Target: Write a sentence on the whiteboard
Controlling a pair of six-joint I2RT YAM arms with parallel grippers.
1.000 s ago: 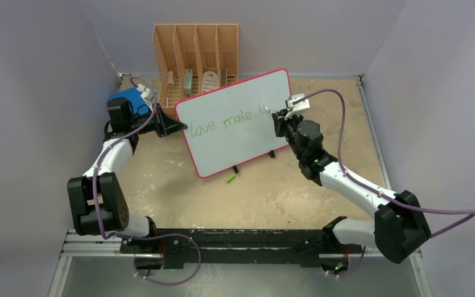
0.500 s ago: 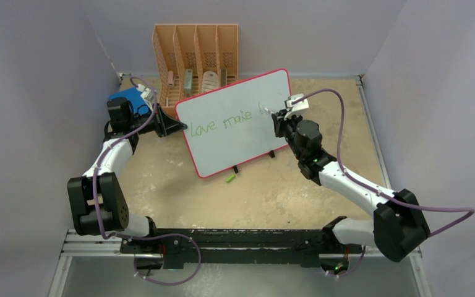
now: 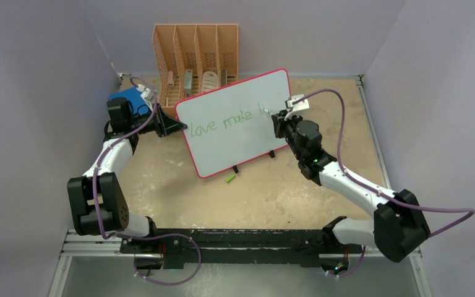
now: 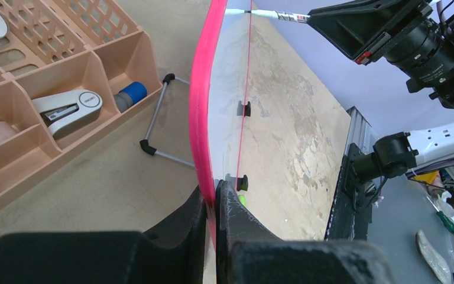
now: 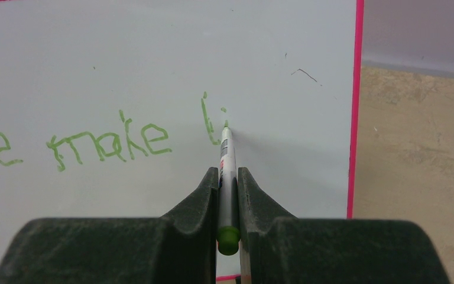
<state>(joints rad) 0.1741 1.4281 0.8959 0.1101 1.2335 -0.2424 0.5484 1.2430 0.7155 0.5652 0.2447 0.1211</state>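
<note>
The whiteboard [image 3: 235, 139] stands tilted on its black feet, its red-pink rim [image 4: 201, 100] seen edge-on in the left wrist view. My left gripper [image 3: 180, 127] [image 4: 215, 198] is shut on the board's left rim. The sentence [image 3: 222, 122] reads "love make" in green, followed by a fresh upright stroke and a short mark [image 5: 208, 121]. My right gripper [image 3: 274, 119] [image 5: 229, 177] is shut on a green-capped marker [image 5: 227, 157]. The marker's tip touches the whiteboard [image 5: 153, 53] just right of that stroke. The marker [image 4: 272, 15] also shows in the left wrist view.
An orange slotted organizer [image 3: 196, 55] with a stapler [image 4: 68, 106] stands behind the board. A blue book [image 3: 127, 98] lies behind my left gripper. A small green cap [image 3: 229, 179] lies on the table before the board. The wire stand [image 4: 164, 121] props the board's back.
My right gripper has shifted very slightly with the marker held at the board. The left arm and the board have not moved.
</note>
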